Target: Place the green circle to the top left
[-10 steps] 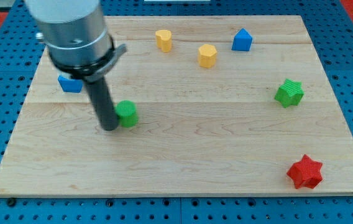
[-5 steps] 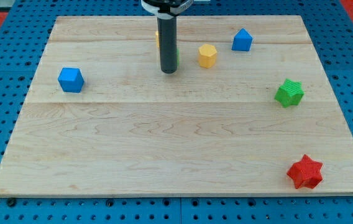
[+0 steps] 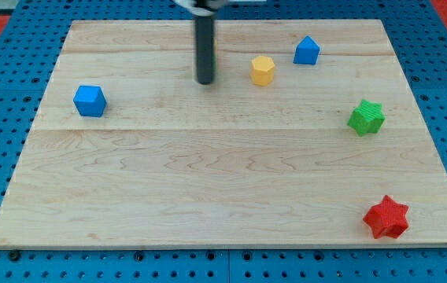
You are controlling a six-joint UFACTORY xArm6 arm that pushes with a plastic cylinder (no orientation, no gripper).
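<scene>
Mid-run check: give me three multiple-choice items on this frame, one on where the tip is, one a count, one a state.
1. My tip sits where relative to the yellow block?
A. to its left in the view
B. to its right
C. on top of it

2. How many blue blocks show?
A. one
B. two
C. three

3. The blue cube is:
A. touching my tip
B. stacked on another block
C. alone, apart from my tip

Key:
1 A: my tip is at the view's left of the yellow block.
2 B: the blue cube and a blue block near the top.
3 C: bare board lies between cube and tip.
</scene>
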